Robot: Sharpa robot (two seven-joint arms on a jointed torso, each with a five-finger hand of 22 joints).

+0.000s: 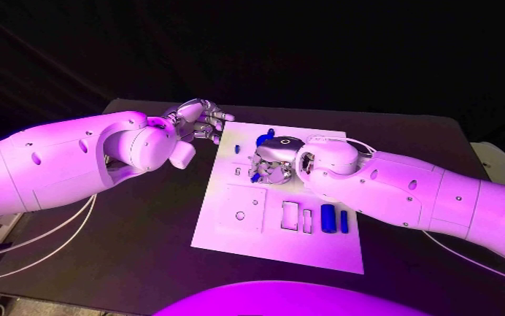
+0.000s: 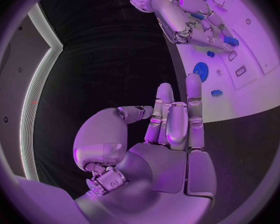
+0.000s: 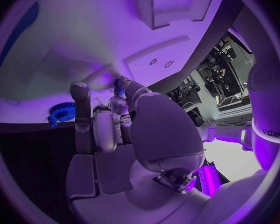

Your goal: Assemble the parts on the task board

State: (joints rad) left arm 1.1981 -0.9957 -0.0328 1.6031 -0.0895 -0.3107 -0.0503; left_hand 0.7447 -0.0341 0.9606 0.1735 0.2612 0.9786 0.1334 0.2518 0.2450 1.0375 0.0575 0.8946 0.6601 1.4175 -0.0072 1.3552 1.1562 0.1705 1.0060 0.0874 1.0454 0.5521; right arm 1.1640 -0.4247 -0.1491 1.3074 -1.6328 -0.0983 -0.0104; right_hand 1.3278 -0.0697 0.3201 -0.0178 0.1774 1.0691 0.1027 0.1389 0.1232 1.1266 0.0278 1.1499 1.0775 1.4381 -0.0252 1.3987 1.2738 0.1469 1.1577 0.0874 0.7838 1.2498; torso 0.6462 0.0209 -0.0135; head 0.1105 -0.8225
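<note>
The white task board [image 1: 316, 247] lies in the middle of the black table. My right hand [image 1: 271, 163] hovers low over the board's middle and pinches a small blue part [image 1: 256, 177] at its fingertips; the same blue part [image 3: 119, 86] shows between thumb and finger. My left hand [image 1: 195, 122] floats over the table beside the board's far left corner, fingers partly curled, holding nothing. A blue gear [image 1: 266, 135] sits at the board's far edge, with a small blue piece [image 1: 238, 148] near it. Two blue cylinders [image 1: 328, 218] lie on the near right of the board.
Rectangular recesses [image 1: 290, 215] and a square plate with a hole [image 1: 241, 212] mark the board's near half. The blue gear [image 2: 201, 70] and the small blue piece [image 2: 216, 92] lie between the two hands. White cables [image 1: 47, 239] trail over the table at the left.
</note>
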